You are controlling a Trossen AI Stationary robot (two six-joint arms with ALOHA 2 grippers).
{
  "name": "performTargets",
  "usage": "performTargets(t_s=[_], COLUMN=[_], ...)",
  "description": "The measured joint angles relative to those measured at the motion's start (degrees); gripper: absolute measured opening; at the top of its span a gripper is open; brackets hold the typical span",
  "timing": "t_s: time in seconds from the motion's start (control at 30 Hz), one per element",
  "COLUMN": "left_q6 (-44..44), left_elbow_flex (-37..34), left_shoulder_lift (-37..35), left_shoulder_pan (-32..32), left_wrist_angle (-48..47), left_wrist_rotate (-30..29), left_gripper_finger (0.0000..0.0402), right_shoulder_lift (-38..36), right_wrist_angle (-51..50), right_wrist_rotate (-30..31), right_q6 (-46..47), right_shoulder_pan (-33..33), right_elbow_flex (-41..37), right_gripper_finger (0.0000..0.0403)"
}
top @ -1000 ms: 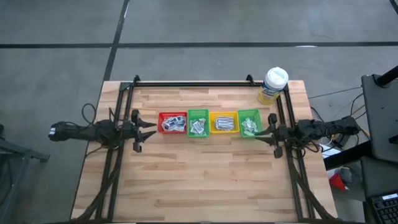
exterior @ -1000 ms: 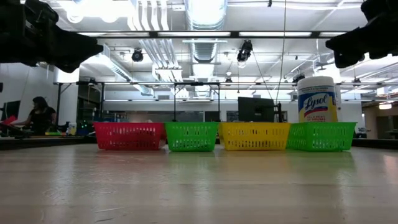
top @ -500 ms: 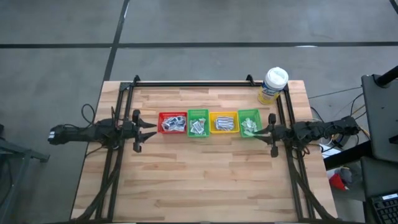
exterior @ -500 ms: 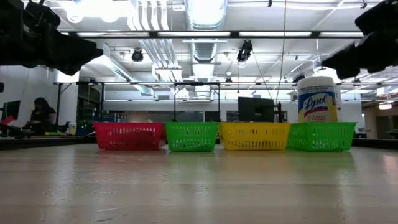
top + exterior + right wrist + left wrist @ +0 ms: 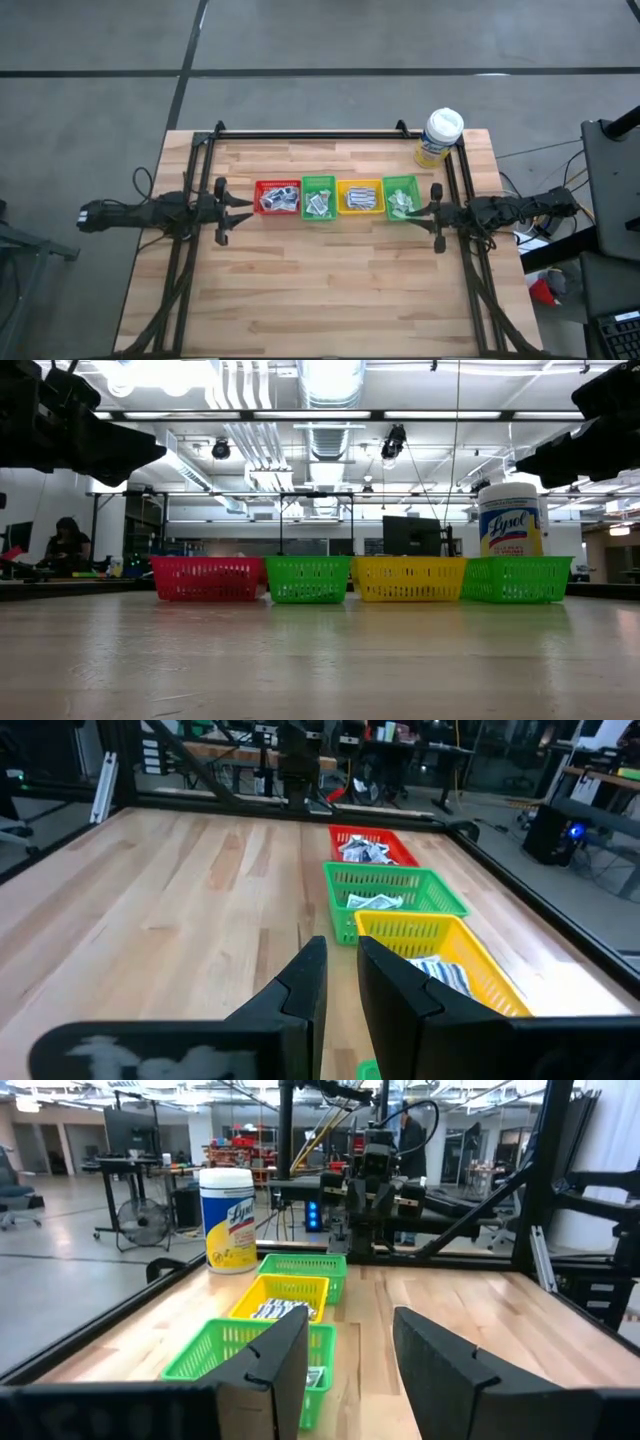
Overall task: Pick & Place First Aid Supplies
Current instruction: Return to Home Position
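The first aid supplies (image 5: pixel 278 200) are heaped in a row of bins (image 5: pixel 360 196) between both fingers, no common axis; left gripper (image 5: pixel 243 204) fingers are partly open, right gripper (image 5: pixel 416 212) fingers narrowed, nothing held

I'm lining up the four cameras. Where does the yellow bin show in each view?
High view: yellow bin, third in the row from the left.
Low view: right of centre, between two green bins.
Left wrist view: mid-frame, beyond the nearest green bin.
Right wrist view: lower right, second-nearest bin.
Shared landmark: the red bin at one end of the row, hidden in the left wrist view.
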Motion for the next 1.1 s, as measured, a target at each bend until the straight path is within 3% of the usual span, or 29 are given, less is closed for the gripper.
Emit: performTargets(t_s=[0.23, 1.1], left_q6=[-0.3, -0.3], left_elbow_flex=[0.0, -0.1], left_shoulder_lift=[0.0, 0.0], left_shoulder_pan=[0.0, 0.0], left_wrist_angle=[0.1, 0.1], left_wrist_rotate=[-0.1, -0.2], left_gripper_finger=[0.0151, 0.0151], right_shoulder_lift=[0.0, 0.0], right_wrist_angle=[0.0, 0.0], right_wrist_rotate=[0.0, -0.1], right_q6=[4.9, 2.9], right_shoulder_pan=[0.0, 0.0], right_elbow_flex=[0.0, 0.0], right_gripper_finger=[0.0057, 0.0057])
